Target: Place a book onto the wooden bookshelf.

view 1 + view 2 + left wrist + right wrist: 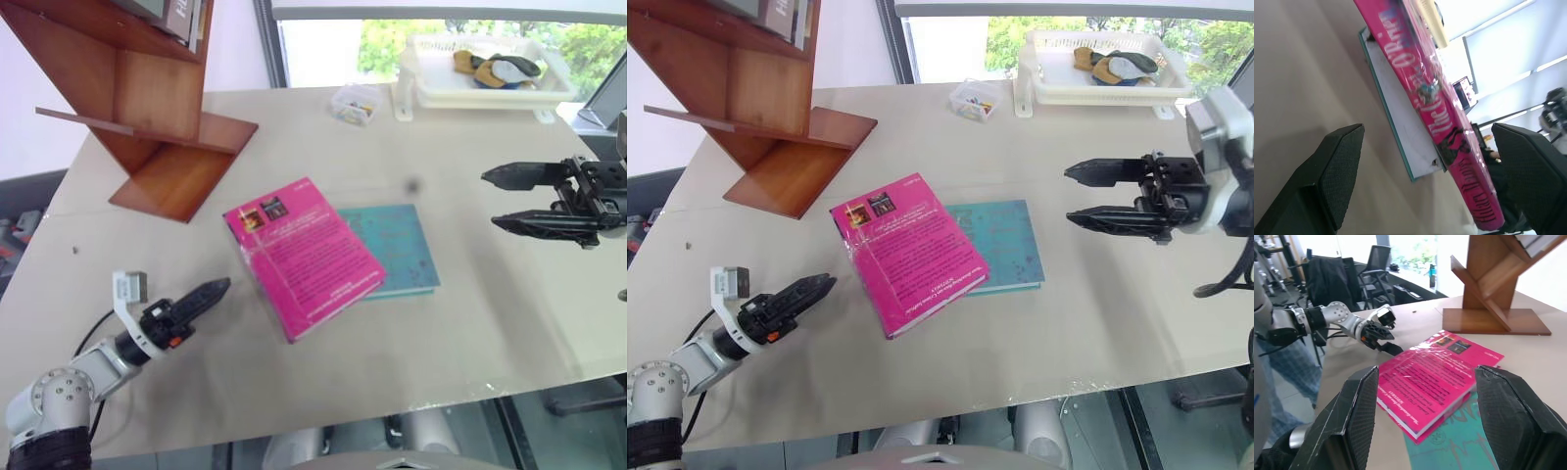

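Note:
The pink book [302, 255] lies flat mid-table, its right part resting on a teal-blue book [397, 250]. The wooden bookshelf [147, 88] stands at the table's far left corner, also seen in the right wrist view [1488, 284]. My left gripper [211, 291] hovers low over the table just left of the book, open and empty, pointing at the book's spine [1440, 98]. To the right of both books, my right gripper [492, 200] hangs higher, open and empty, pointing left toward the book [1430, 382].
Grey books [181, 20] lean on the shelf's upper board. A white tray [490, 95] holding small items stands at the back right, with a small clear box [356, 103] to its left. The table's front edge runs close below the book.

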`<state>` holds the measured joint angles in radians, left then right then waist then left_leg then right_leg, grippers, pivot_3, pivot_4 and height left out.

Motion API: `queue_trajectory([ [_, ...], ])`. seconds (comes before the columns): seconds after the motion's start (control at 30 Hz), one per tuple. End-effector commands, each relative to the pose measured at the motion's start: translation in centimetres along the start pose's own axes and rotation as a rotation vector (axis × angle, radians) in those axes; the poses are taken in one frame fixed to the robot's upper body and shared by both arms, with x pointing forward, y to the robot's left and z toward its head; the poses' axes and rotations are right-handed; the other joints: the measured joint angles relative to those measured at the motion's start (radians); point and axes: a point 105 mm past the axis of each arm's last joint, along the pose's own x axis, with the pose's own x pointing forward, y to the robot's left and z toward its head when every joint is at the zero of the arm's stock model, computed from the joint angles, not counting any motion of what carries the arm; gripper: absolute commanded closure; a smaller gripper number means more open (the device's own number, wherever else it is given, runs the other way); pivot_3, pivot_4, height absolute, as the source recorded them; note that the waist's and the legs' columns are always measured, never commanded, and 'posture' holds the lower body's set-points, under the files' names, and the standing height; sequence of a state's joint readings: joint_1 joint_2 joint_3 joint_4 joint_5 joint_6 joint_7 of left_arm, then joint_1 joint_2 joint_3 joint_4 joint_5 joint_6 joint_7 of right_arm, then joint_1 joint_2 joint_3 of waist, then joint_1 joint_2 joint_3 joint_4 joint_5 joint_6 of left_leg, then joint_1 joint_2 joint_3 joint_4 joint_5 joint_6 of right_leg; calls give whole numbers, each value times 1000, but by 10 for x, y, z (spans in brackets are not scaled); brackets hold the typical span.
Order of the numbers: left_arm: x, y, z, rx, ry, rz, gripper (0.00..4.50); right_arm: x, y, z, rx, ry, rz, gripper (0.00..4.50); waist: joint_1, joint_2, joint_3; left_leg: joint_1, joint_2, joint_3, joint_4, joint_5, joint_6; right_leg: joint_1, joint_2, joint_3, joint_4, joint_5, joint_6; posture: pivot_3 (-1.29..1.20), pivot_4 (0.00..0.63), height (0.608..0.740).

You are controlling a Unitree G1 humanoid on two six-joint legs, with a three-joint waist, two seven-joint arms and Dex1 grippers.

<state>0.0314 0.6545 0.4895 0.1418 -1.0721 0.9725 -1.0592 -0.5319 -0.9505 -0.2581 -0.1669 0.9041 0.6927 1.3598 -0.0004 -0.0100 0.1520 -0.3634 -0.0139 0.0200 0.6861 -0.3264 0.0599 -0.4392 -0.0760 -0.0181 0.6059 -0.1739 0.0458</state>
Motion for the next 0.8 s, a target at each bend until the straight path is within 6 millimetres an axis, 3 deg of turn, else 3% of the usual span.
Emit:
queue_trajectory([
  [0.03, 0, 2, 3, 4, 7, -14, 30, -7, 1, 12, -61, -20, -40, 1354, 0, 0, 0, 0, 0, 0, 0, 0, 0, 0, 0, 0, 0, 0, 0, 0, 150, 740],
  [0.37, 35, 8, -7, -44, 55, -73, 30, -15, -4, 4, -55, 24, -103, 1354, 17, 2, -1, 1, -1, 0, 0, 0, 0, 1, 0, 0, 1, 0, 0, 0, 150, 740],
  [0.53, 68, -5, -12, 23, 69, -110, 30, -16, -4, 4, -56, 18, -115, 1354, 18, 4, -2, 1, -1, 0, 1, 0, 0, 1, -2, 0, 1, 0, 0, 0, 150, 740],
  [0.8, 87, -15, -18, 28, 88, -150, 30, -16, -6, -1, -55, 21, -129, 1354, 14, 4, -2, 1, -1, 0, 1, 0, 0, 1, -1, 1, 0, 0, 0, 0, 150, 740],
])
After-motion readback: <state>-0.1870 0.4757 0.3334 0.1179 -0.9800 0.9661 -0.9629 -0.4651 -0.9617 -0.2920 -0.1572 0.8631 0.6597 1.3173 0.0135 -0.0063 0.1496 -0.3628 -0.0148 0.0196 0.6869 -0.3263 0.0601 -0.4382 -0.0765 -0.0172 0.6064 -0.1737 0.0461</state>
